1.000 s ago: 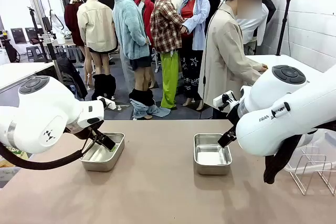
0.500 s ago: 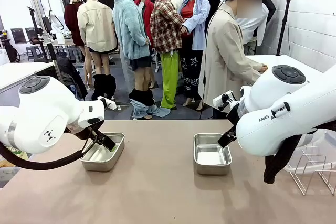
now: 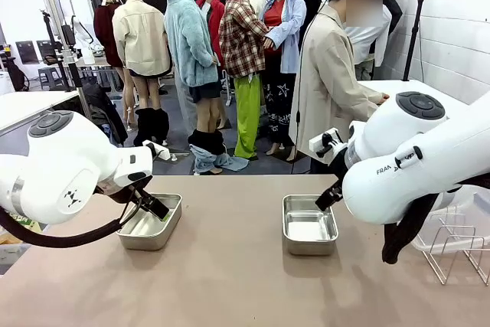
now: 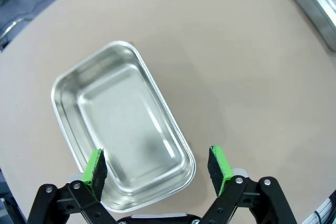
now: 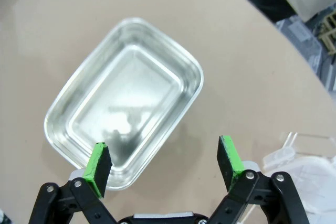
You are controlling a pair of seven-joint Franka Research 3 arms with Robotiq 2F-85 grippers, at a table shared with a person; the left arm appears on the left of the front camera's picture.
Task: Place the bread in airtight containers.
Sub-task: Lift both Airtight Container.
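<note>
Hovering wide, left end effector [image 4: 157, 169] over left tin [image 4: 121, 124], right end effector [image 5: 165, 163] over right tin [image 5: 126, 98] near lid [image 5: 294, 156]

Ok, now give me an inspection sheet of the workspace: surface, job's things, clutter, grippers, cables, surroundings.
Surface: tan table, bare between the tins.
Job's things: left tin and right tin, both empty, no lids on.
Clutter: wire rack at the table's right edge, clear plastic near it.
Grippers: left gripper open above the left tin; right gripper open above the right tin.
Cables: black cable looping under the left arm.
Surroundings: person at the far side, turned to a side table.
</note>
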